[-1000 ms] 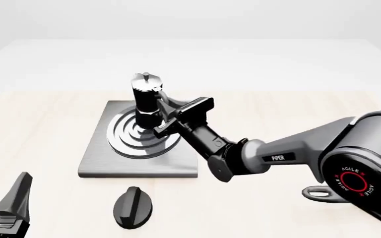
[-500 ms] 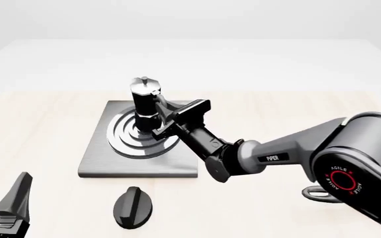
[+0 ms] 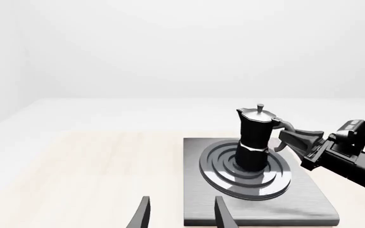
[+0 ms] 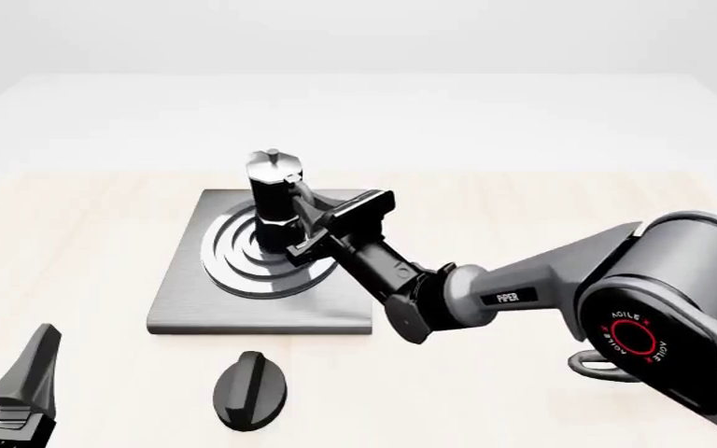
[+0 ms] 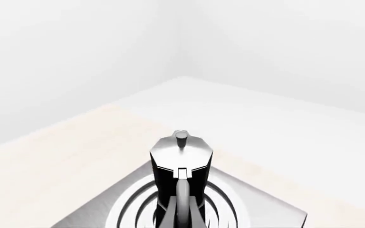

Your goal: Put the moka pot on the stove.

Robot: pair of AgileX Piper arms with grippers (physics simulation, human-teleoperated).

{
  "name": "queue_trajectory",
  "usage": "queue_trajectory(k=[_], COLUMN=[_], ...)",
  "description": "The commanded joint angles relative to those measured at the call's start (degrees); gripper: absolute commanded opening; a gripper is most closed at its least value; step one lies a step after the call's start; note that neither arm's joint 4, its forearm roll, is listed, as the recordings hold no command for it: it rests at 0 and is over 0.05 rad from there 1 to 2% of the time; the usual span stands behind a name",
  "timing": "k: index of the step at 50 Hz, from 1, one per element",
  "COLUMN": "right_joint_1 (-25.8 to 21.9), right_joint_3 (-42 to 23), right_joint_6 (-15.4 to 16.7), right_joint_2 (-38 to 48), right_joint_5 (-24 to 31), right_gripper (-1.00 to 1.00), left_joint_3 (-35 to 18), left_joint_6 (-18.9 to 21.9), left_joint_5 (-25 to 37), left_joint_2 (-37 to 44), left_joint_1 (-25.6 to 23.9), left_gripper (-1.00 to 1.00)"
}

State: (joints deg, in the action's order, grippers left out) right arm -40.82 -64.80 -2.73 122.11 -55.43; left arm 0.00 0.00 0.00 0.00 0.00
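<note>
The moka pot [image 4: 276, 199] stands upright on the burner rings of the stove [image 4: 184, 289], so placement looks done; releasing and withdrawing remain. The right hand [image 4: 315, 224] sits at the pot's handle; whether it grips cannot be told. The left hand [image 3: 179, 213] hangs open, empty. The pale wooden tabletop [image 4: 72, 243] carries a black knob [image 4: 250, 390]; white walls surround.

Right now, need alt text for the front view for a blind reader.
A black-and-silver moka pot stands upright on the ringed burner of a grey stove, the right gripper at its handle. A black oval knob lies nearer the camera; the left gripper idles at the lower left.
</note>
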Motion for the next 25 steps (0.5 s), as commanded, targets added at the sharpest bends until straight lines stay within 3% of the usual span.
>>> queue_trajectory(k=[1,2,25], right_joint_1=[0.03,0.13,0.05], right_joint_3=[-0.99,-1.25,-0.79], right_joint_6=[-0.26,-0.36,-0.88], right_joint_2=[-0.03,0.18,-0.49], right_joint_5=[0.2,0.43,1.07], right_gripper=[-1.0,1.0,1.0], left_joint_3=[0.0,0.0,0.0], left_joint_6=[0.0,0.0,0.0], left_joint_5=[0.0,0.0,0.0], left_joint_2=[0.0,0.0,0.0], left_joint_1=[0.0,0.0,0.0], left_gripper=[1.0,1.0,1.0])
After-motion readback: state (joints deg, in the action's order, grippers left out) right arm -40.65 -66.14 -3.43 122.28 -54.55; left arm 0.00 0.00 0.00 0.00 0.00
